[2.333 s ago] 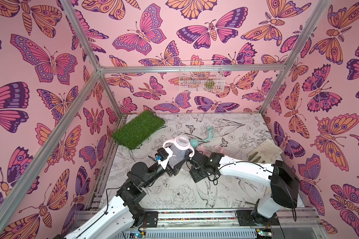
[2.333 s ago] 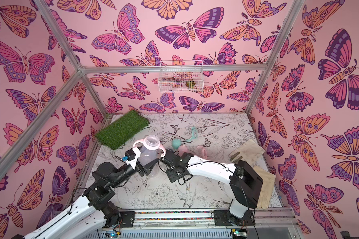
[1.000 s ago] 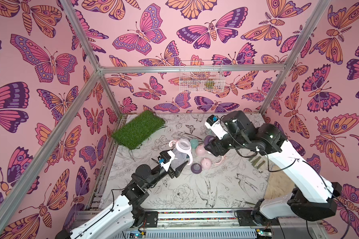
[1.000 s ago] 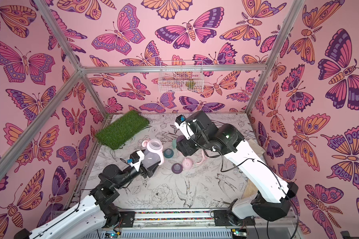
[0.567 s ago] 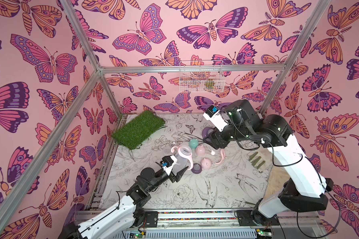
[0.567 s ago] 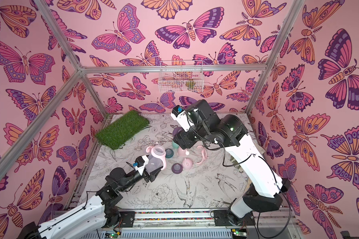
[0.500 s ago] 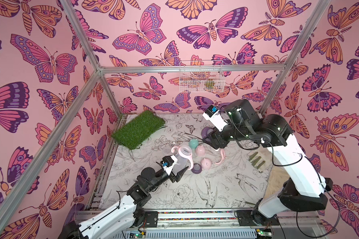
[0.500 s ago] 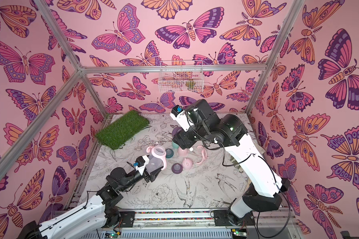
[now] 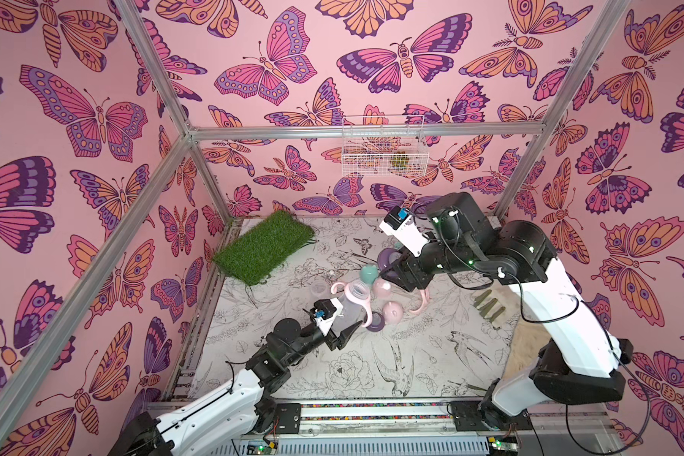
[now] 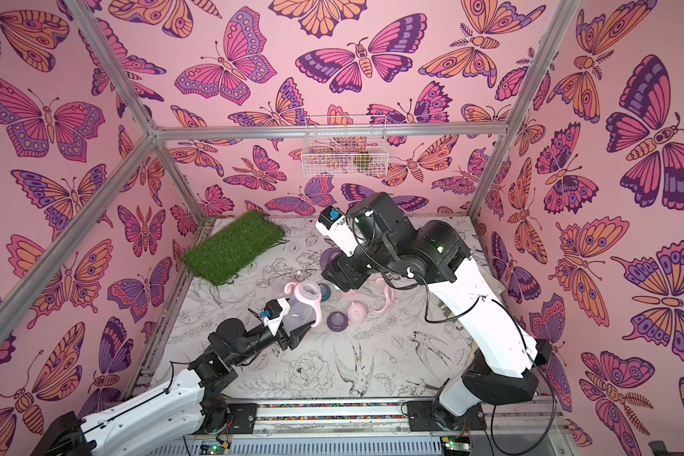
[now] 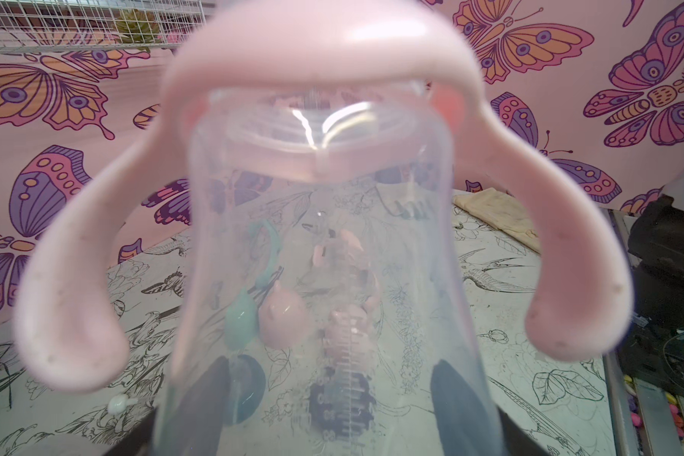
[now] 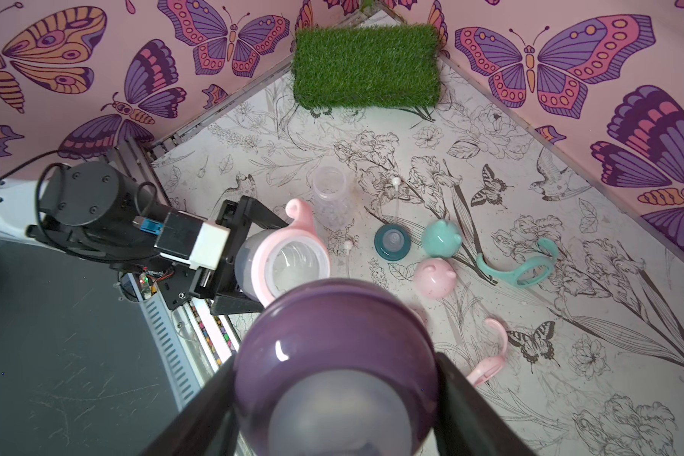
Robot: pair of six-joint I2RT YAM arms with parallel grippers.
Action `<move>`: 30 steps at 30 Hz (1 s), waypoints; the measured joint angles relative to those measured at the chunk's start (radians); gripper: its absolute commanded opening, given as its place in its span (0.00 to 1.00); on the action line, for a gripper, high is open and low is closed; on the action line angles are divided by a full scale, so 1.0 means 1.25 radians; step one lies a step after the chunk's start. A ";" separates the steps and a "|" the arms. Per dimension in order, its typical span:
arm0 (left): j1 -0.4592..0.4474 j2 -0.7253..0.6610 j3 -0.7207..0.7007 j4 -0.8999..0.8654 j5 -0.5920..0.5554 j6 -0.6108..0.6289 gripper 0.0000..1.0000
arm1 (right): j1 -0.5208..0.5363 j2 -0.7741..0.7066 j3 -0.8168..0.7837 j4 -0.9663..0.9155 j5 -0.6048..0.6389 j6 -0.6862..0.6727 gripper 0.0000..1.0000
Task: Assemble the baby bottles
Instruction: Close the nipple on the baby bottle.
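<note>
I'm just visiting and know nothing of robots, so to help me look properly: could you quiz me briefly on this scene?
1. True or false: the left gripper holds a clear bottle wearing a pink handle ring.
2. What does the right gripper grip? A) a teal cap B) a purple collar C) a spoon
3. Fill in: the mat in the far corner looks like ____.
Key: 1 true; 2 B; 3 grass.

Grass mat (image 9: 263, 246) behind loose caps (image 9: 392, 312)
</note>
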 measured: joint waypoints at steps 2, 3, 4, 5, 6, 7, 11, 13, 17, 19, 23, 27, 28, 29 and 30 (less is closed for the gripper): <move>-0.001 0.005 0.000 0.000 0.000 0.001 0.00 | 0.010 0.000 0.006 0.001 -0.004 -0.002 0.42; -0.001 0.009 0.000 0.000 0.000 0.002 0.00 | 0.016 0.000 0.009 0.002 -0.007 -0.002 0.42; -0.002 0.012 0.000 0.000 0.000 0.002 0.00 | 0.020 0.000 0.010 0.002 -0.008 -0.003 0.42; -0.005 0.015 0.000 0.000 0.001 0.002 0.00 | 0.023 0.000 0.011 0.002 -0.009 -0.003 0.42; -0.007 0.018 0.000 0.000 0.001 0.002 0.00 | 0.025 0.000 0.011 0.002 -0.010 -0.003 0.42; -0.010 0.019 0.000 0.000 0.001 0.002 0.00 | 0.026 0.000 0.011 0.002 -0.011 -0.005 0.42; -0.022 0.018 0.000 -0.002 0.001 0.002 0.00 | 0.027 0.000 0.011 0.002 -0.013 -0.008 0.42; -0.027 0.016 0.000 -0.006 0.001 0.003 0.00 | 0.027 0.000 0.011 0.002 -0.013 -0.011 0.42; -0.034 0.006 0.000 -0.018 0.001 0.009 0.00 | 0.028 0.000 0.012 0.002 -0.013 -0.014 0.42; -0.037 0.005 0.000 -0.023 0.000 0.011 0.00 | 0.029 0.000 0.012 0.002 -0.013 -0.014 0.42; -0.038 0.005 0.000 -0.028 0.000 0.015 0.00 | 0.030 0.000 0.016 0.002 -0.013 -0.014 0.42; -0.042 0.013 0.000 -0.028 0.000 0.020 0.00 | 0.030 0.000 0.018 0.002 -0.017 -0.014 0.42; -0.042 0.015 0.000 -0.029 0.000 0.021 0.00 | 0.030 0.000 0.018 0.002 -0.020 -0.014 0.42; -0.042 0.017 0.000 -0.029 0.000 0.021 0.00 | 0.030 0.000 0.018 0.002 -0.023 -0.014 0.42; -0.042 0.018 0.000 -0.029 0.000 0.022 0.00 | 0.031 0.000 0.018 0.002 -0.026 -0.014 0.42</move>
